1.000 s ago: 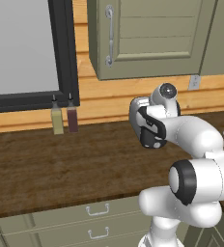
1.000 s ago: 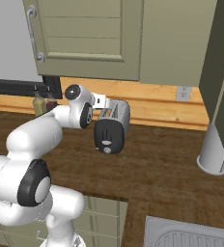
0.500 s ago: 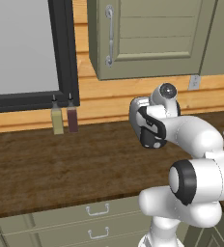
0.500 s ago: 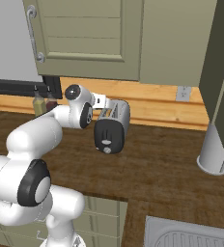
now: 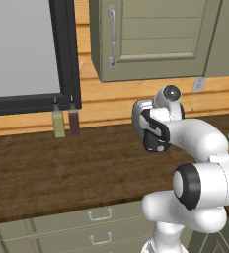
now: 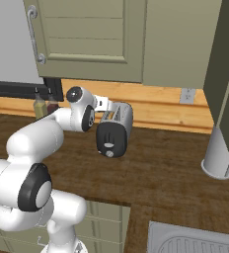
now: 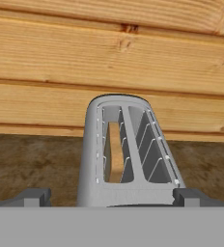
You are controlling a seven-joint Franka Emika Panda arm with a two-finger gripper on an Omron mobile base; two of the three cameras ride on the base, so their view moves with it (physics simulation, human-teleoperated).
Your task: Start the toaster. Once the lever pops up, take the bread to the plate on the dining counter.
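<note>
The toaster (image 6: 117, 126) stands on the dark wood counter against the plank wall, its black end panel and round knob facing forward. In the left base view the toaster (image 5: 152, 129) is partly covered by my arm. From the hand view I look down along the toaster (image 7: 91, 159) top with its two slots. The bread (image 7: 115, 153) sits down in the left slot as a tan slice. My gripper (image 7: 113, 197) hangs open just above the toaster's near end, one fingertip at each side. The plate and the dining counter are out of view.
Two small bottles (image 5: 59, 123) (image 5: 74, 122) stand by the window frame to the left. A grey cylinder (image 6: 218, 155) stands at the right, and a sink basin (image 6: 195, 242) lies at the lower right. A wall cabinet (image 5: 151, 39) hangs overhead.
</note>
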